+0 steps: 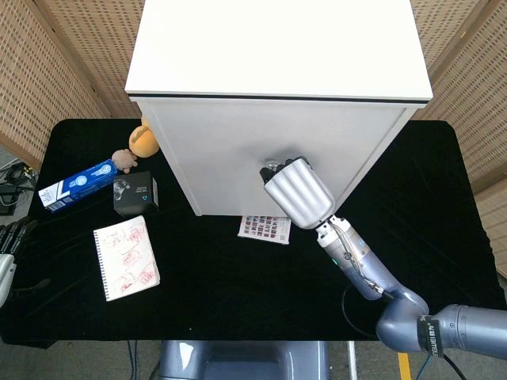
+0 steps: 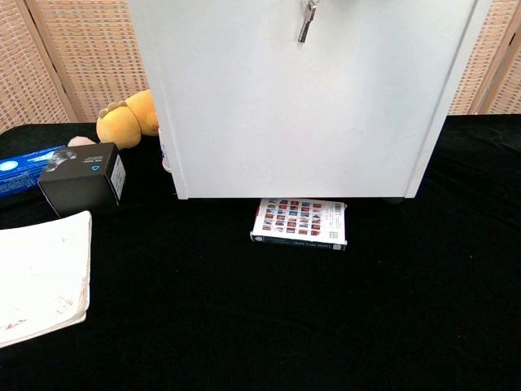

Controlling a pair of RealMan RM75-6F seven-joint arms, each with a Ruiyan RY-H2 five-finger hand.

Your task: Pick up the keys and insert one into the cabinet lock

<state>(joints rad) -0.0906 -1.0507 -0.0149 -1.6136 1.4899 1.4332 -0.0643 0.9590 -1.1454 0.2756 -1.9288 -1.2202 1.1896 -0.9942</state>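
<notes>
Right hand (image 1: pixel 297 192) is pressing up against the white cabinet (image 1: pixel 277 55) front, back of the hand facing the head camera; its fingers are curling in at the lock area, but whether they are gripping the keys cannot be told. Keys (image 2: pixel 306 19) are hanging against the cabinet door near its top edge in the chest view. Left hand (image 1: pixel 9 241) is sitting at the desk (image 1: pixel 238 301) edge, far left, fingers apart and holding nothing.

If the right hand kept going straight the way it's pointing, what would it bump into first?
Most likely the cabinet front: the right hand already points at it, by the keys hanging there. Depth is unclear.
</notes>
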